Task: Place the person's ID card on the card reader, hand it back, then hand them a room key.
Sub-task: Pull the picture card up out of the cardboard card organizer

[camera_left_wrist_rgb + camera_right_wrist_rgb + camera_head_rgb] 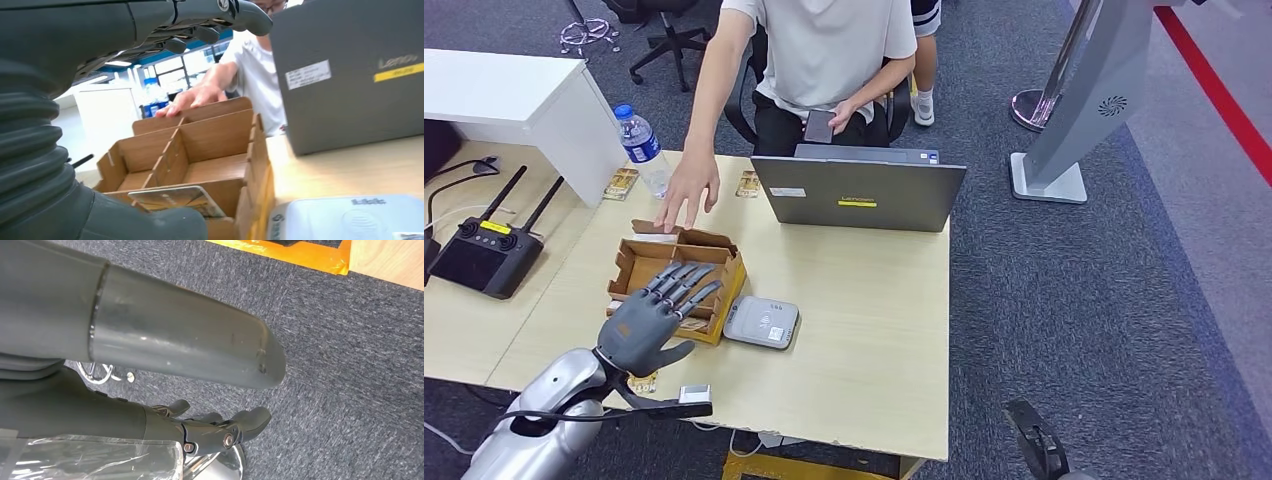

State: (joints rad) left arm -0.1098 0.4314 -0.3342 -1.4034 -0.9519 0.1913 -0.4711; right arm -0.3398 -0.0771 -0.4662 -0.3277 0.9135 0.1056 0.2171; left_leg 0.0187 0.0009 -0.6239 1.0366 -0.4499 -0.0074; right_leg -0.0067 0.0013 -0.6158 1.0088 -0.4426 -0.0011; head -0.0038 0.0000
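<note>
My left hand (660,312) hovers open with fingers spread over the near end of a compartmented cardboard box (636,262). In the left wrist view a card (176,197) leans in the box's nearest compartment, between my thumb (150,225) and my fingers (200,31), and the hand touches nothing. The grey card reader (762,322) lies flat just right of the box, with nothing on it. A person's hand (687,188) rests at the box's far edge. My right hand (165,425) hangs over the carpet, holding nothing, fingers loosely apart.
A grey laptop (859,192) stands open behind the reader, with the seated person (829,60) beyond it. A water bottle (640,146) is at the table's far left corner and a black remote controller (484,255) lies on the left. Bare tabletop (864,330) stretches right of the reader.
</note>
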